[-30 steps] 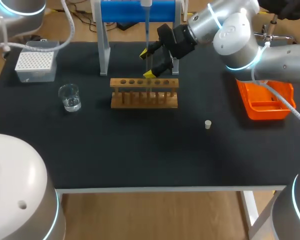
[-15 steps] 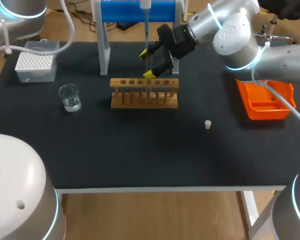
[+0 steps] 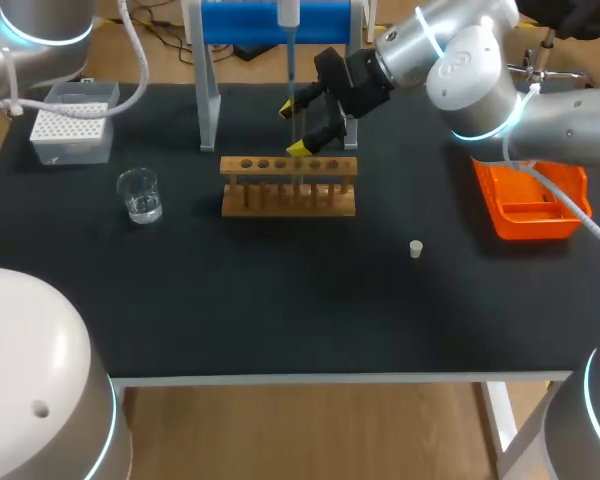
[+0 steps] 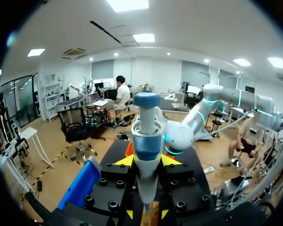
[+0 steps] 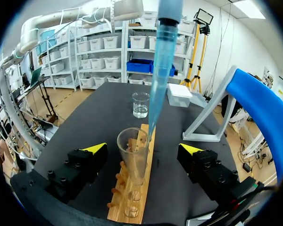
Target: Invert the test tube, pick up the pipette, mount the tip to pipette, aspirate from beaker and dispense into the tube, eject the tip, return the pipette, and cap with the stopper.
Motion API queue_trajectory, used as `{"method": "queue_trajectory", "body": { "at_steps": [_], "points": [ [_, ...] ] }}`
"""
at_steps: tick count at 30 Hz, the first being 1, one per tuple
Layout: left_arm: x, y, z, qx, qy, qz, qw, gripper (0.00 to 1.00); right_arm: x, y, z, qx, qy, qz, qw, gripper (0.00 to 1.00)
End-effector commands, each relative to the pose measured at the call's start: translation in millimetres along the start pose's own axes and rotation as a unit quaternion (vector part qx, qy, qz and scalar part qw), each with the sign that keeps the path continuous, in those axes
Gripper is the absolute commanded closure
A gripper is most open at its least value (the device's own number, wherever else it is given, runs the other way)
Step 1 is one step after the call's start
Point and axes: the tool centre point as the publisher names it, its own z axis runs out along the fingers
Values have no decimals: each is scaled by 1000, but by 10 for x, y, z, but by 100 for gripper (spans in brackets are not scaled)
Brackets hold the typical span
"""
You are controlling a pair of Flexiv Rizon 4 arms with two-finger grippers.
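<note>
legible markings: none found.
no text, label, number or sign can be read on the pipette (image 4: 146,143), the wooden rack (image 3: 288,188), the beaker (image 3: 139,194), the tip box (image 3: 72,126) or the orange bin (image 3: 531,203).

Rack (image 3: 288,186) sits mid-tabletop (image 3: 280,300). Beaker (image 3: 140,194) left of rack, tip box (image 3: 72,122) further left and behind. Stand (image 3: 210,90) directly behind rack. Test tube (image 5: 133,155) stands in rack, pipette (image 5: 160,61) just above it. Stopper (image 3: 416,248) right-front of rack, bin (image 3: 530,198) further right.
</note>
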Motion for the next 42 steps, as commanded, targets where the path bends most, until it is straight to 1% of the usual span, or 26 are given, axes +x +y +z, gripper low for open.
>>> {"method": "queue_trajectory", "body": {
  "at_steps": [1, 12, 17, 30, 36, 42],
  "points": [
    [26, 9, -24, 0, -5, 0, 1000, 100, -1, 5, -15, 2, 1, 0, 1000, 0],
    [-36, 17, -35, -6, -11, 3, 1000, 100, -1, 5, -15, 2, 1, 0, 1000, 0],
    [-56, -18, -36, -4, -12, 5, 1000, 100, -1, 5, -15, 2, 1, 0, 1000, 0],
    [105, -300, -30, -16, -14, 15, 1000, 100, -1, 5, -15, 2, 1, 0, 1000, 0],
    [154, -329, 47, -17, -11, 18, 1000, 100, -1, 5, -15, 2, 1, 0, 1000, 0],
    [154, -284, 97, -14, -8, 18, 1000, 100, -1, 5, -15, 2, 1, 0, 1000, 0]
  ]
}}
